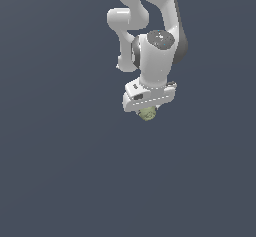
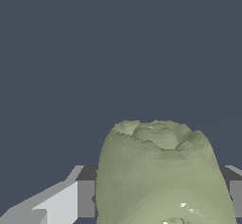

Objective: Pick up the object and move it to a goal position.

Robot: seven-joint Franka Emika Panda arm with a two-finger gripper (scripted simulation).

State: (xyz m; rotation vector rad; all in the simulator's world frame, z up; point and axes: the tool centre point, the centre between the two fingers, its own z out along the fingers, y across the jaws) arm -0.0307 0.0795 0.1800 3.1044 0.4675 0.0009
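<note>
Sim render, single Panda arm [image 1: 150, 26], plain dark slate floor [image 1: 60, 181], no goal marker visible in either view. Gripper [image 1: 148, 112] points down; the object [image 1: 147, 113], a small pale olive lump w/ mottled skin, peeks out just below the white hand body, much narrower than the hand. Wrist view: object [image 2: 160, 171] fills the lower centre, sitting btwn the two fingers [image 2: 85, 197], which flank it on both sides w/ no visible gap, so jaws read as clamped on the lump, though actual pad contact is hidden behind its bulk. Can't tell from either view whether the lump is off the floor or just resting on it; no shadow or contact line to go by. Risks, my judgement: (1) lumpy, rounded surface means small contact patches, so the obj could rotate or squirt out under fast accel or a sharp direction change; (2) if the grip sits low on the lump, it may pivot during transport; (3) if not yet lifted clear, lateral travel would drag it and lever it out of the jaws; (4) goal unseen, so placement error can't be checked from here. Slow, smooth motion advisable.
</note>
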